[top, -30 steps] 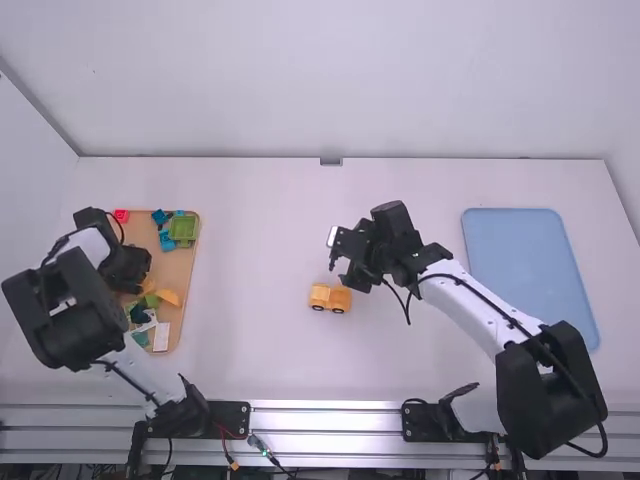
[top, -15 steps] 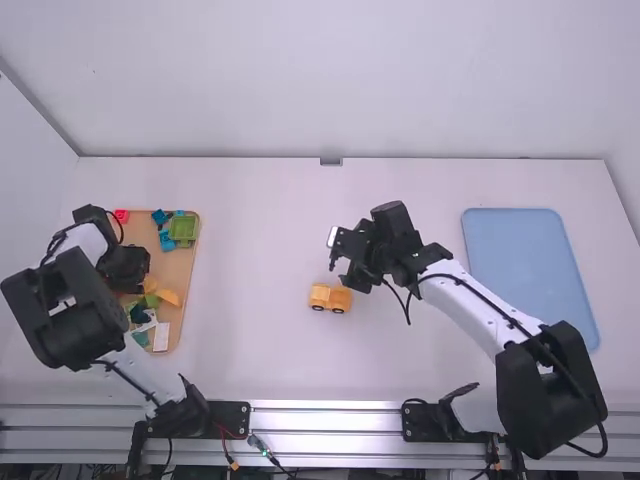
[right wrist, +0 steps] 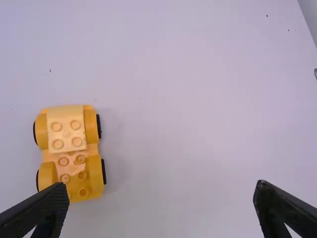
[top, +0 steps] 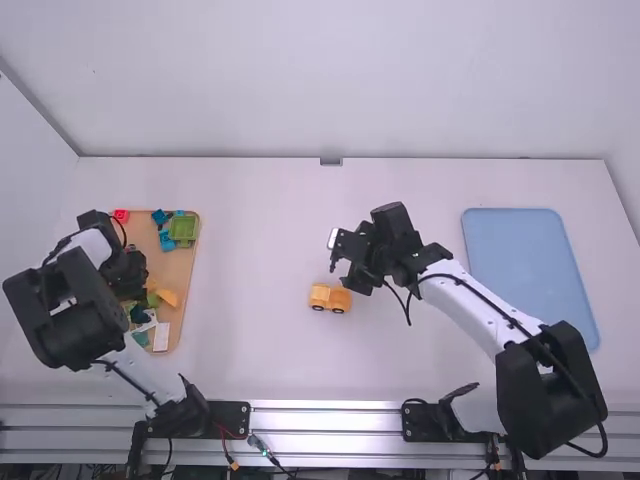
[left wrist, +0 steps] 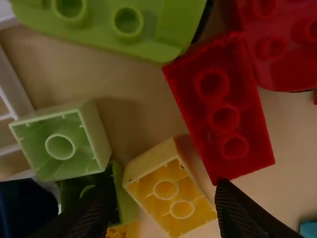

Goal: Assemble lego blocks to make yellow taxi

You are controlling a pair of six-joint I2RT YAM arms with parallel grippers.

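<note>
1. My left pincer (top: 128, 274) had shifted slightly over the tan tray (top: 183, 268) since the earlier frame; my right pincer (top: 342, 272) and the yellow car (top: 330, 298) had stayed put.
2. My left pincer's fingers stood apart, the yellow brick (left wrist: 173, 198) showing between them, not clamped. One finger overlapped my sight of the dark green brick (left wrist: 126, 203), crowded close beside the yellow one; the other came right by the red brick (left wrist: 228, 109). I could not tell whether either finger touched.
3. A light green brick (left wrist: 62, 141) lay near the yellow one, and a big green piece (left wrist: 126, 25) and a rounded red piece (left wrist: 277, 47) lay farther off, beside the red brick.
4. My right pincer's fingers stood apart too, with nothing between them. The yellow car sat on the table (top: 260, 340), near that pincer, between the tan tray and the light blue tray (top: 530, 270).
5. The tan tray held the loose bricks in a jumble, with blue pieces (top: 166, 240), a green frame-like piece (top: 183, 230) and a white piece (top: 161, 337) among them.
6. The yellow brick lay tilted, its hollow underside showing two round tubes. The car was smooth plastic, with dark wheels, rounded fenders, bare studs and a paler studded block (right wrist: 66, 128) on one end.
</note>
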